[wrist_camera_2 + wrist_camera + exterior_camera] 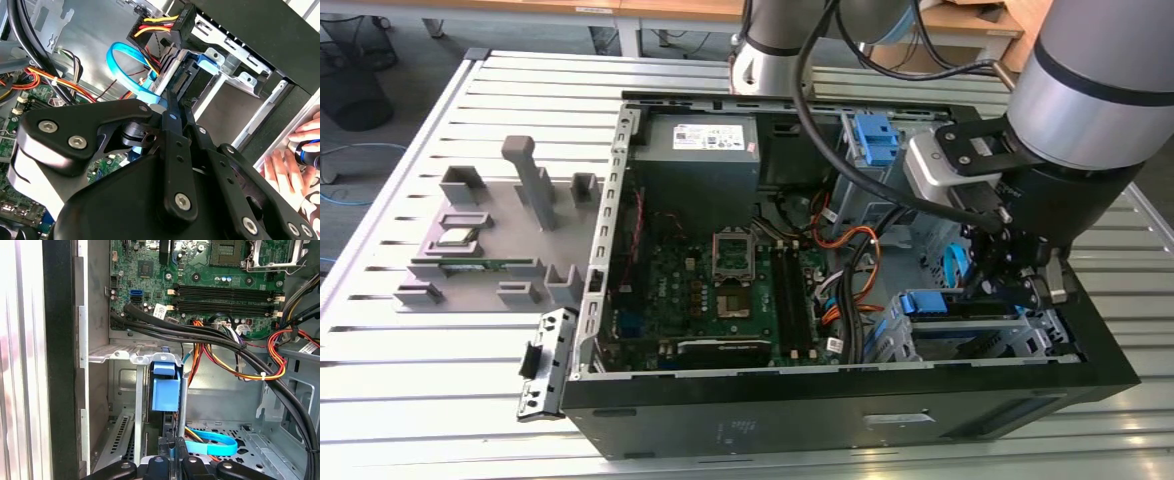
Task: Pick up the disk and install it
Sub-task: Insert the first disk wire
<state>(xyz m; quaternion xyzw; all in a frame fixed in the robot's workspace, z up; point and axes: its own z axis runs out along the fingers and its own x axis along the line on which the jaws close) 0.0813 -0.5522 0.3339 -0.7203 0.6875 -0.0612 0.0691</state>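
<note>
Open black PC case [854,420] on slatted metal table [400,390]. Claw [172,447], black metal links, fingers close together, clamped on edge of the disk [166,390], w/ blue plastic rails, standing upright in silver sheet-metal drive cage [122,356]. Disk label hidden. Green ribbed motherboard [720,290] beside. Person's hand [292,167] outside case, partly cut off.

Open black metal computer case [854,420] lies on the slatted metal table [400,400]. Green motherboard [720,290] sits inside it; grey plastic fixture [494,235] stands beside it.
</note>
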